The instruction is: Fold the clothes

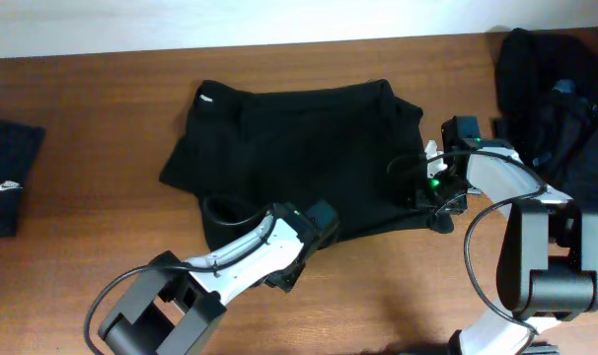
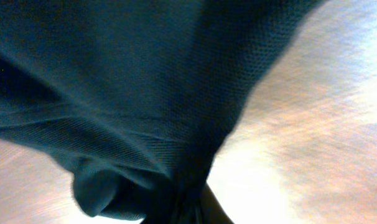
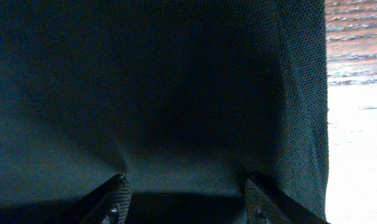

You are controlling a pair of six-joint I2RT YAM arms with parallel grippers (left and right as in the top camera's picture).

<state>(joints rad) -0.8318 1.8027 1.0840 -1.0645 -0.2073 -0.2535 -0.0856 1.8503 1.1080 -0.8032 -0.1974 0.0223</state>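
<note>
One of the clothes, a black T-shirt (image 1: 289,148), lies spread at the table's middle with a small white tag (image 1: 204,98) at its far left corner. My left gripper (image 1: 317,225) is at the shirt's near hem. In the left wrist view the cloth (image 2: 114,81) gathers into a tight bunch that runs down into my left gripper (image 2: 190,214), which is shut on it; its fingers are hidden by fabric. My right gripper (image 1: 429,187) rests on the shirt's right edge. Its fingers (image 3: 117,199) stand wide apart on the cloth (image 3: 176,93), so my right gripper (image 3: 185,190) is open.
A folded dark garment (image 1: 8,177) with a white logo lies at the left edge. A heap of black clothes (image 1: 556,89) sits at the back right, close behind my right arm. Bare wooden table (image 1: 82,99) surrounds the shirt.
</note>
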